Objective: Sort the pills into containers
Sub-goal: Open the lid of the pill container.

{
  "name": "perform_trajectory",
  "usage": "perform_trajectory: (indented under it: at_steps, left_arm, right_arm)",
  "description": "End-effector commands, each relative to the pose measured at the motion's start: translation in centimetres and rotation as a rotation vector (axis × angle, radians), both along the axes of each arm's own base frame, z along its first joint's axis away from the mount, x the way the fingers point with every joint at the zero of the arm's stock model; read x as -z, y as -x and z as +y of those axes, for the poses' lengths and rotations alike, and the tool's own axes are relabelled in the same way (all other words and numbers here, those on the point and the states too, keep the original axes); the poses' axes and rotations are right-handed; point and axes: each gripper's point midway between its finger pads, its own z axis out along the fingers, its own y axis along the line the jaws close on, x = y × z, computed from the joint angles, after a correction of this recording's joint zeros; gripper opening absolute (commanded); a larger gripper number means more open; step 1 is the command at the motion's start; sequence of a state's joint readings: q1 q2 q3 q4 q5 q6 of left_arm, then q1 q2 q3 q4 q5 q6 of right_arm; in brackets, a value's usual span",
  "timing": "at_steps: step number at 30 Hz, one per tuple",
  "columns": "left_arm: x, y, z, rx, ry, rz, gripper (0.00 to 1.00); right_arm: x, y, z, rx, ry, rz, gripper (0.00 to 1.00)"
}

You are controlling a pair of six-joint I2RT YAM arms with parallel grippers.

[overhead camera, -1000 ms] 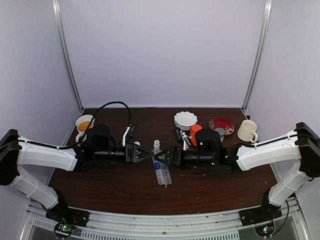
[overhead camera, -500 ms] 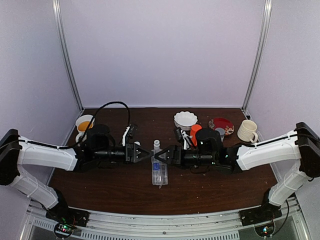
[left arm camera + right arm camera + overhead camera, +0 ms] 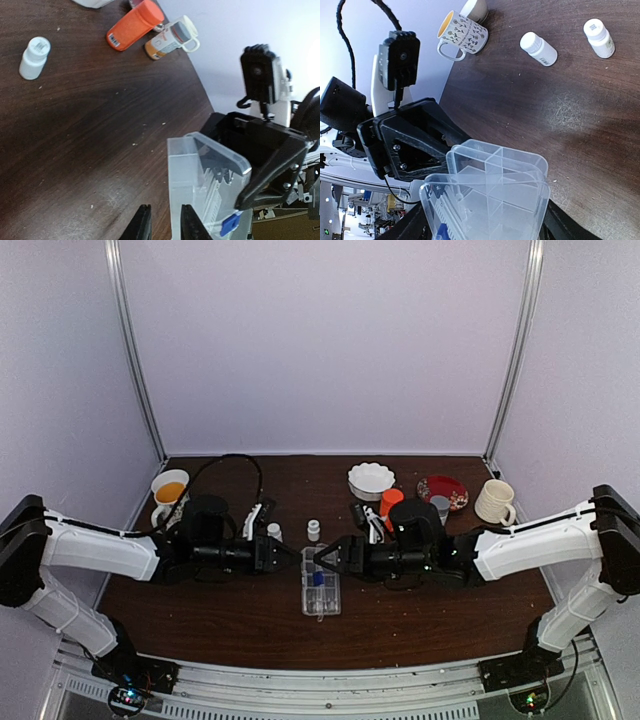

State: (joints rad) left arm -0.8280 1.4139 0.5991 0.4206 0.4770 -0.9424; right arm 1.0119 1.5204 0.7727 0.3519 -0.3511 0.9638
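Left claw (image 3: 162, 227): fingers narrowly apart, astride a clear wall of the organiser box (image 3: 200, 185); pinching or not, cannot tell
Right claw (image 3: 485, 227): spread wide, clamped across the box, a finger against each side
Organiser box: on the table (image 3: 75, 125), between both claws, lid open
Pills: too small to make out
White bottle (image 3: 538, 48): standing beyond right claw, well apart
Orange bottle (image 3: 135, 24): far beyond left claw
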Motion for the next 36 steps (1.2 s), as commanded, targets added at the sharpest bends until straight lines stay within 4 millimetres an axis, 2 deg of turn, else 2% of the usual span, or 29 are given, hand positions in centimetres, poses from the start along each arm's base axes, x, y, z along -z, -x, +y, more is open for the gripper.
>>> perform_trajectory:
  at_steps: [1,5,7,11,15,18,21,32,34,36]
  left_arm:
    - [3.1,-0.5,0.5,-0.020,-0.122,0.029,0.23]
    - [5.2,-1.2,1.6,-0.077,-0.218,0.048,0.20]
    - [5.3,-1.4,2.2,-0.107,-0.229,0.037,0.22]
    - [4.3,-1.1,1.9,-0.083,-0.184,0.011,0.31]
    - [2.4,-0.7,0.8,-0.043,-0.077,-0.011,0.42]
    - [0.8,-0.3,0.3,-0.017,0.008,-0.036,0.54]
    - [0.8,-0.3,-0.4,0.015,0.014,-0.023,0.56]
    - [3.4,-1.0,-1.9,0.043,-0.055,0.046,0.54]
    - [3.5,-1.1,-2.0,0.045,-0.056,0.046,0.50]
    - [3.5,-1.2,-2.1,0.044,-0.065,0.047,0.42]
  right_arm:
    - [-4.5,-0.1,0.7,-0.014,-0.102,-0.092,0.71]
    - [-1.4,-1.3,0.1,0.044,0.009,-0.042,0.72]
    - [0.4,-1.8,-0.3,0.068,0.074,-0.016,0.72]
    - [2.7,-2.1,-0.4,0.073,0.119,0.013,0.72]
    - [3.7,-2.2,-0.1,0.075,0.134,0.032,0.72]
    - [3.8,-2.3,-0.1,0.076,0.144,0.030,0.72]
    - [3.6,-2.3,0.0,0.070,0.143,0.024,0.72]
    - [2.7,-2.2,0.5,0.047,0.119,0.011,0.72]
    - [2.7,-2.0,0.5,0.041,0.115,0.014,0.72]
    - [2.7,-2.0,0.3,0.043,0.117,0.011,0.73]
